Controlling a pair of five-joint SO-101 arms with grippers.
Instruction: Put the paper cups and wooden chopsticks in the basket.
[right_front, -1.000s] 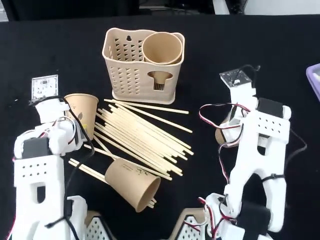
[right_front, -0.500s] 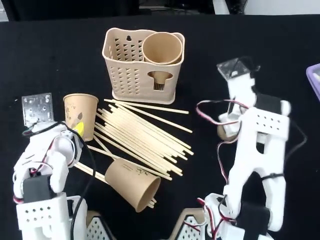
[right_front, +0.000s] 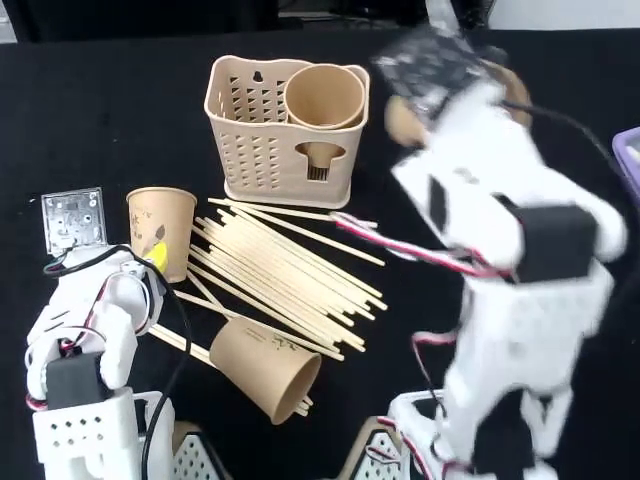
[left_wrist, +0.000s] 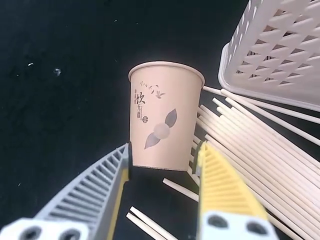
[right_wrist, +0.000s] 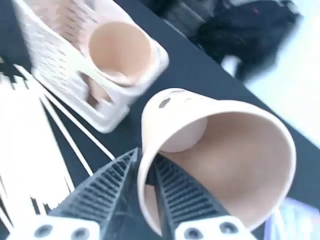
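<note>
Black cloth covers the desk (right_front: 110, 90), and the main change on it is at the right arm; a second ago it sat low at the right side with its cup down near the surface, and it has now swung up and forward until the held cup (right_wrist: 215, 150) hangs beside the far right corner of the basket (right_front: 250, 150); the right end effector (right_wrist: 145, 162) is clamped narrow on that cup's rim, one finger inside the wall and one outside, with the cup tilted mouth-outward. I judge this to be the carry stage, with release over the basket next; one basket cup (right_front: 322, 95) already stands in the right compartment, so stacking looks likely. The left arm drew back earlier and has not stirred in the last half second; the left end effector (left_wrist: 164, 150) is partly open, its jaws either side of the printed cup (left_wrist: 165, 117) and apparently not touching it. Wooden chopsticks (right_front: 290, 265) lie fanned in front of the basket, none yet inside; a tipped cup (right_front: 265, 368) rests on their near ends. Markings: the printed cup carries a leaf motif and a short column of characters, too small for me to read.
</note>
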